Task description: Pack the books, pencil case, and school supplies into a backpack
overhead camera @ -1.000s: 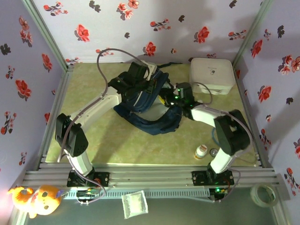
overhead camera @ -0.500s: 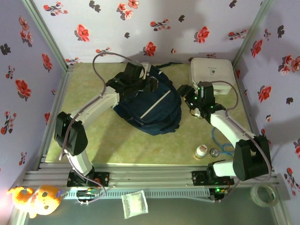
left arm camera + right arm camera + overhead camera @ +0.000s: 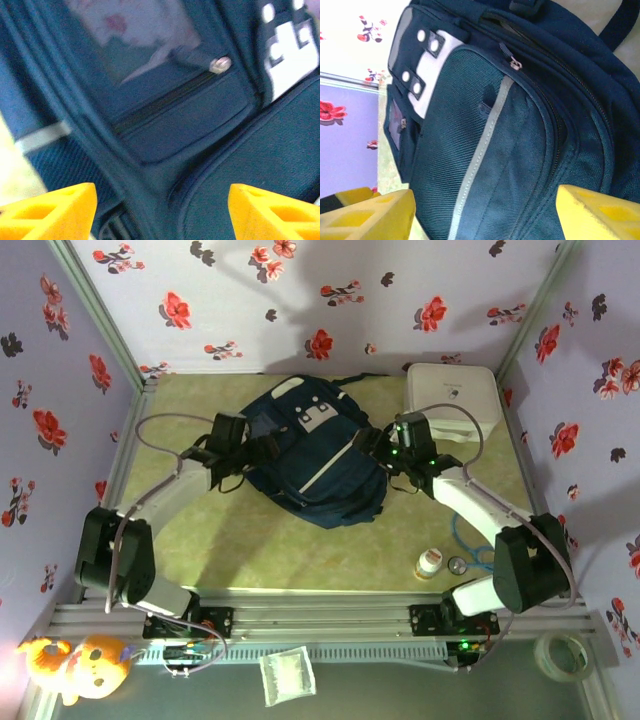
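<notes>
Left jaws stand wide open with nothing in them. In the left wrist view their yellow fingertips sit at the two bottom corners, and the navy backpack is blurred and close between and beyond them. Right jaws are open too and empty. Their yellow fingertips are spread well apart in the right wrist view, which looks onto the backpack's front panel with its thin pale stripe and pale grey buckle tabs.

From above, the backpack lies flat on the green tabletop, toward the back and about midway across, with its front panel up and the tabs at the far end. The left jaws are just beside its left edge and the right jaws just beside its right edge. I cannot tell whether either touches the fabric. A white rounded box sits in the far right corner, near the backpack. A small bottle stands near the right arm's base, well apart from the backpack.
</notes>
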Controlling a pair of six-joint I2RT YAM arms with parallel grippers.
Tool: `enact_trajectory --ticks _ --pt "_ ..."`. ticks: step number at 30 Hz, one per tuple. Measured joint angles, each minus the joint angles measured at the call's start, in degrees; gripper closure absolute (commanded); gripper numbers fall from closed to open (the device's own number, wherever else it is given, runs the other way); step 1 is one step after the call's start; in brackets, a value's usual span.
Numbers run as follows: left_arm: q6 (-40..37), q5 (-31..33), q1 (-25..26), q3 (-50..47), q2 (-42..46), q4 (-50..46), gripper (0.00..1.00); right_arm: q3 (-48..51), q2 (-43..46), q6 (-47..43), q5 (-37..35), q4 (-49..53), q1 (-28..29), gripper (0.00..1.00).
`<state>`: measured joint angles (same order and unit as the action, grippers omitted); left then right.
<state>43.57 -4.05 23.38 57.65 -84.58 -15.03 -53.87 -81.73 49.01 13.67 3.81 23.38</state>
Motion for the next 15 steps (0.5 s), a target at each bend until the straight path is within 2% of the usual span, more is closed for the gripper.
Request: enact_trajectory --ticks 7,15 --pt "6.60 -1.20 0.09 -8.24 1.73 5.27 0.49 -0.42 -2.58 -0.61 -0.17 1.27 1.11 0.26" --pt "10.43 -5.07 0.09 -10.58 -2.19 13.35 0.51 -0.83 -3.76 -0.59 -0.04 1.27 1.88 0.26"
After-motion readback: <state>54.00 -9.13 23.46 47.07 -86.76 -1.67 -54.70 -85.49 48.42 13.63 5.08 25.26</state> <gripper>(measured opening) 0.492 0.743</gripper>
